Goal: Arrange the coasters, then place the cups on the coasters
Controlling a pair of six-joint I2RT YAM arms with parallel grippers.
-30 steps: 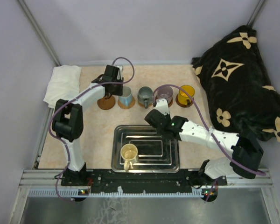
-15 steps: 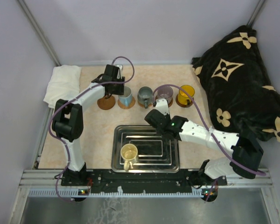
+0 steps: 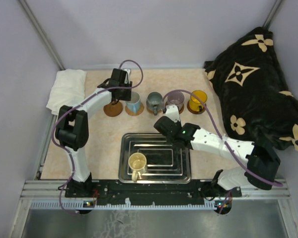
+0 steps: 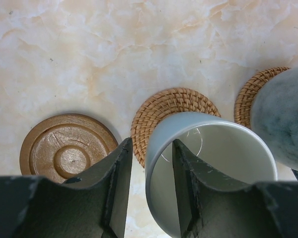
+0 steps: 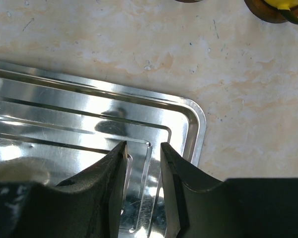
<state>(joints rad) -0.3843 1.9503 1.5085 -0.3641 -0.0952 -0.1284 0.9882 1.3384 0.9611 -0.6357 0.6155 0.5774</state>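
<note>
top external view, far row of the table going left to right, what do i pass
bare brown coaster → light blue cup → grey-blue cup → purple-grey cup → orange-yellow cup

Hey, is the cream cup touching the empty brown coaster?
Apart. The top view shows the cream cup standing in the tray, while the empty coaster lies farther back, with bare table between them.

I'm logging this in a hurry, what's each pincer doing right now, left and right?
Left pincer: open, straddling the light blue cup at its wall, not clamping it.
Right pincer: slightly open, empty, above the steel tray.
</note>
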